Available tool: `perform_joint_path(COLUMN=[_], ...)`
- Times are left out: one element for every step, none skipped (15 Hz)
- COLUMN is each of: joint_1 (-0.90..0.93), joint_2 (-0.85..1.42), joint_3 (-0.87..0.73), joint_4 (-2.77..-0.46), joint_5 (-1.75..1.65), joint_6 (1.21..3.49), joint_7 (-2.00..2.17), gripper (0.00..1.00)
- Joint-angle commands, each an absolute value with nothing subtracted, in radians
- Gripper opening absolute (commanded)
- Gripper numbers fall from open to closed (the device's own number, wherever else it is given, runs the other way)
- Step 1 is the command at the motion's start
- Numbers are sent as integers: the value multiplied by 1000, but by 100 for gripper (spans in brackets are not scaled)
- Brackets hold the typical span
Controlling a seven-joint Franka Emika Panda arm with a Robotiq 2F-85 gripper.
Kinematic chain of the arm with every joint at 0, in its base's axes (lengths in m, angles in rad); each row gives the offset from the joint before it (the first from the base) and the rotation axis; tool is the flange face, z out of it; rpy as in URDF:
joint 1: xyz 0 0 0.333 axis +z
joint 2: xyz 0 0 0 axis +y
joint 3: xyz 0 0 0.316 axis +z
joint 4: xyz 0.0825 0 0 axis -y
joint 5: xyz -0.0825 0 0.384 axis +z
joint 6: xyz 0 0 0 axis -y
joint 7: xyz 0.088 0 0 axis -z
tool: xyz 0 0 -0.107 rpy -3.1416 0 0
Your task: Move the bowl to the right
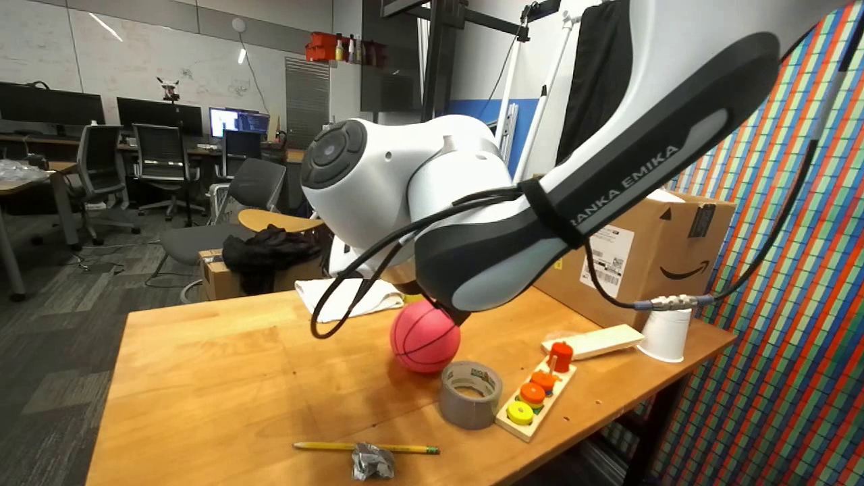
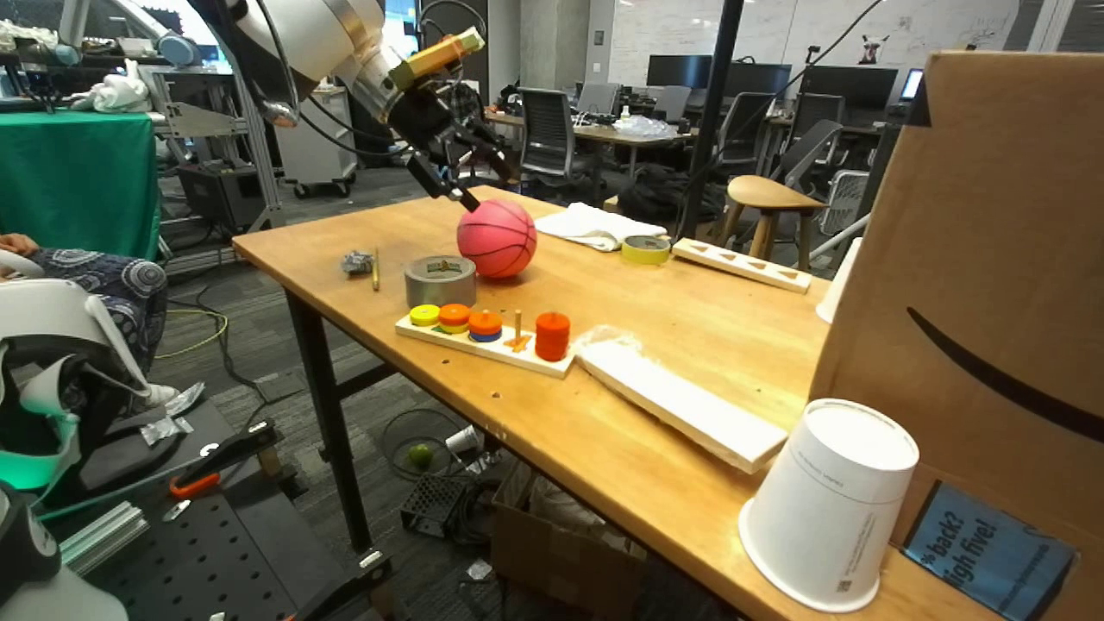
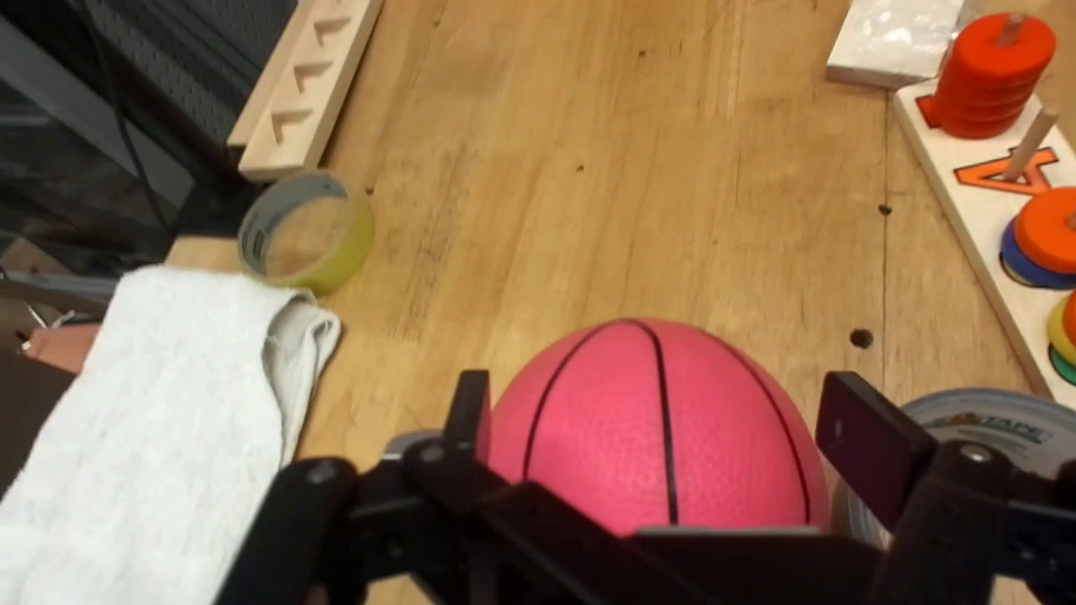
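Note:
The bowl is a pinkish-red ball with thin dark curved lines, resting on the wooden table; the bowl shows in both exterior views (image 1: 424, 341) (image 2: 498, 241) and in the wrist view (image 3: 664, 428). My gripper (image 2: 490, 185) is open just above the bowl in an exterior view. In the wrist view my gripper (image 3: 654, 412) has its fingers spread on either side of the bowl, with a gap at the right finger; I cannot tell whether the left finger touches it. The bowl's lower part is hidden by the gripper there. In an exterior view the arm hides most of the gripper.
A grey tape roll (image 1: 470, 395) stands close beside the bowl, next to a stacking toy (image 2: 483, 341). A white cloth (image 3: 168, 420), a yellow tape roll (image 3: 307, 231), a pencil (image 1: 324, 446) and a large cardboard box (image 2: 966, 285) are also on the table.

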State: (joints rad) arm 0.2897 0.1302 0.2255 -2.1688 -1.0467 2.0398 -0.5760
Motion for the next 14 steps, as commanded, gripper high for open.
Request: perform_joint_path(joint_1=[280,281,283,286,288,291,296,304,314,328,340,358,373,388], joint_2=[37,19,9,-3,-17,-35,-56,-79,-99,-123,-138,-149,-152,-154], joint_3=[239,244,248,254,260,267,277,289,301,315,324,338,349,361], joint_4=[-2256,-2276,-2289,-2305,-2320,-2336,-2351,-2364,-2370,-2377,-2376,-2374,-2364,-2359], joint_5=[-1081,-1064,-1057,-1047,-1033,-1005,-971,-931,-883,-832,-786,-747,-715,-690], joint_6=[1972,1961,1953,1951,1954,1974,1990,2004,2017,2052,2079,2111,2132,2157], joint_7=[-451,-436,-420,-407,-402,-402,-401,-402,-408,-409,-415,-410,-409,-411], gripper=[100,100,100,100,100,100,100,100,100,100,100,100,100,100])
